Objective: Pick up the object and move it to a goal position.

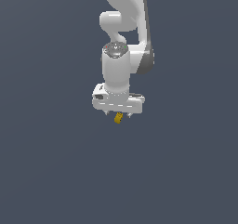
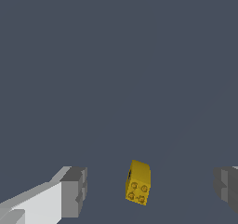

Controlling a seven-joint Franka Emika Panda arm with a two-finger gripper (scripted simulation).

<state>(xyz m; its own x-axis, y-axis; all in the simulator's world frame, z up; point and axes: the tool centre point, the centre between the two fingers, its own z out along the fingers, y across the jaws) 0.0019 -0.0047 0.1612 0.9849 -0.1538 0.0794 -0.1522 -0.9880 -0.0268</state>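
Plain slate-grey ground (image 1: 51, 172), yellow object (image 2: 138, 182) between fingers (image 2: 74, 192)

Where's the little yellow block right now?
The yellow block sits between the open gripper fingers, touching neither; in the exterior view it shows just under the white hand, near the middle.

- The gripper (image 2: 151, 190) stands spread, 2 fingers (image 2: 74, 191) well apart, clear gaps flanking the yellow object (image 2: 138, 183).
- The grey surface (image 1: 56, 162) around shows no obstacle.

Mustard-yellow studded block (image 2: 138, 183), tilted, between claw (image 2: 148, 186) fingers.
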